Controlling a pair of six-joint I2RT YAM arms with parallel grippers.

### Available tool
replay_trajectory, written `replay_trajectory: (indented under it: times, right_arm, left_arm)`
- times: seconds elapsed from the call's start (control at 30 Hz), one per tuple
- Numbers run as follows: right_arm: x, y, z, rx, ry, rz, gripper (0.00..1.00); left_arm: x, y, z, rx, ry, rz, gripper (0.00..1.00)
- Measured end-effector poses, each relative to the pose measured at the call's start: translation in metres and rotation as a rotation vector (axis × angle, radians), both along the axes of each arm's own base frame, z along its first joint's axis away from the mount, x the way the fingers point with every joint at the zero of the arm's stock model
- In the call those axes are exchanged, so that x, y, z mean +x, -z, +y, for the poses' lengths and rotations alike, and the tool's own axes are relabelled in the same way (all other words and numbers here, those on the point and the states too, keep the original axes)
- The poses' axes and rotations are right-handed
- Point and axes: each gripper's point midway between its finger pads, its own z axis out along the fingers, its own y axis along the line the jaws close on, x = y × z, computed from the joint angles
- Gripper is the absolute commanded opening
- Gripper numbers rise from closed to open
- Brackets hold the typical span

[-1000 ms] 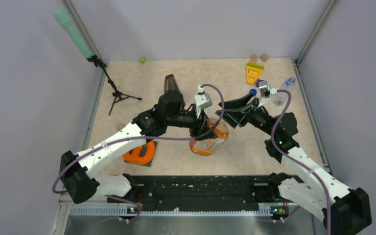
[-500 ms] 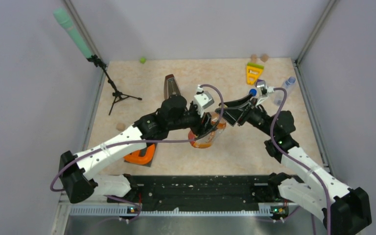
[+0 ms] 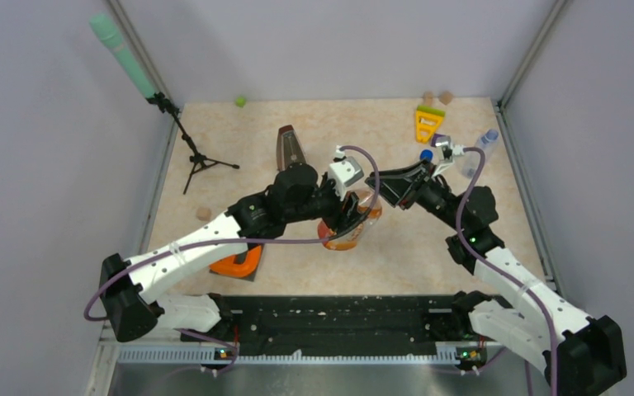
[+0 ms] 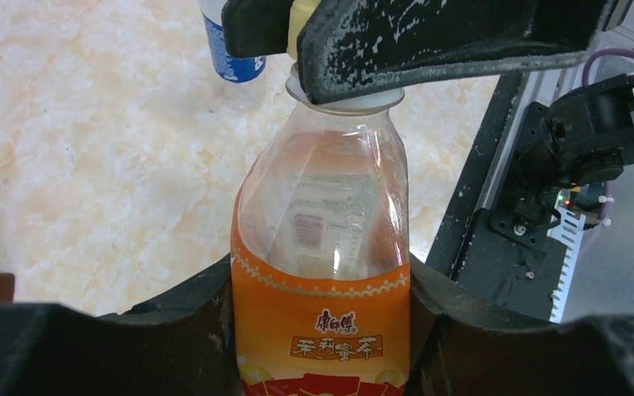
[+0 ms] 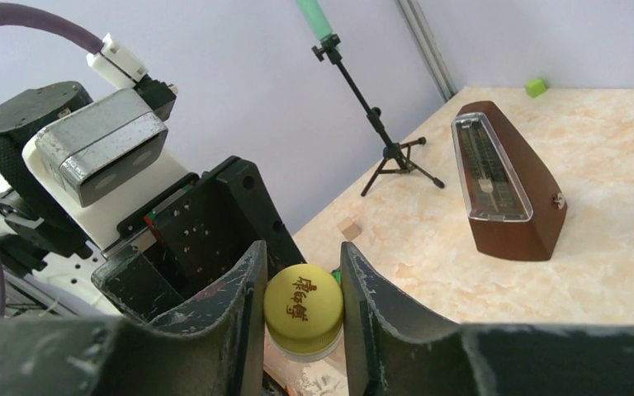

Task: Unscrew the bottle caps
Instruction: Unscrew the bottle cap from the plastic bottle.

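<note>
Near the middle of the marbled surface (image 3: 215,124), a squat orange-tinted bottle (image 3: 343,239) is clasped about its body by the left gripper (image 3: 348,216), whose arm lies toward 8 o'clock. The right gripper (image 3: 376,188) is closed at the bottle's top, at its 1 o'clock side. A brown metronome (image 3: 289,147) is seen at 11 o'clock of the bottle. Toward 2 o'clock, a blue-capped bottle (image 3: 426,154) and a clear slim bottle (image 3: 479,153) are placed near the surface's edge. A tripod stand (image 3: 198,158) is set at 10 o'clock.
</note>
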Motion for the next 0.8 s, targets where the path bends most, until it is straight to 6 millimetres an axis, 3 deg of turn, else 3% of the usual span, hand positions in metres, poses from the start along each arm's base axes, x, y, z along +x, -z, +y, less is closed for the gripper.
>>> replay_trajectory:
  times: [0.3,0.8]
  right_arm:
    - [-0.003,-0.001,0.001,0.0,-0.014,-0.01,0.07]
    - [-0.073,-0.043,0.013,0.082,-0.374,-0.24,0.05]
  left_arm:
    - [-0.002,-0.002,0.001,-0.009,0.017,-0.001,0.0]
    - [-0.063,-0.037,0.011,-0.231,0.518,0.167,0.0]
